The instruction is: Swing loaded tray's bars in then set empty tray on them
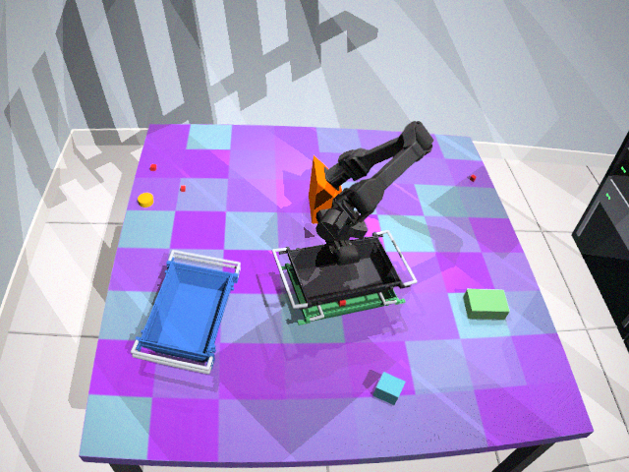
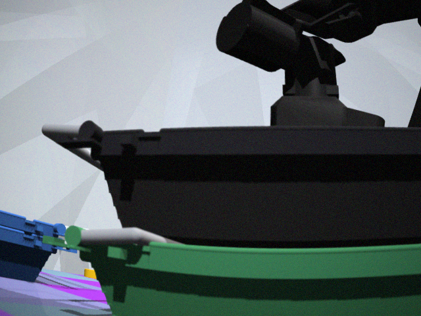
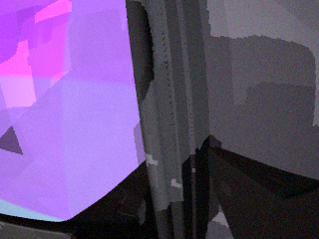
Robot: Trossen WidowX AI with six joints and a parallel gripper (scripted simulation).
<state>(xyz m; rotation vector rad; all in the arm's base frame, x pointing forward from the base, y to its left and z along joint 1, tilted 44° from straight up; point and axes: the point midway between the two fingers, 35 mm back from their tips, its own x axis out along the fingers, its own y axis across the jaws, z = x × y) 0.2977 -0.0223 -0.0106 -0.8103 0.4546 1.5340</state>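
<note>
The black empty tray sits above the green tray and looks about level. The green tray's left bar and right bar are swung inward, and their front ends show under the black tray. The black tray's underside is close to the bars; contact is mostly hidden. A red block shows at the green tray's front; the other load is hidden. My gripper is slightly open around the black tray's rear wall, fingers just apart from it.
Two stacked blue trays with white bars stand at the left. A light green block is at the right, a teal cube at the front, a yellow disc at the back left. An orange wedge stands by the arm.
</note>
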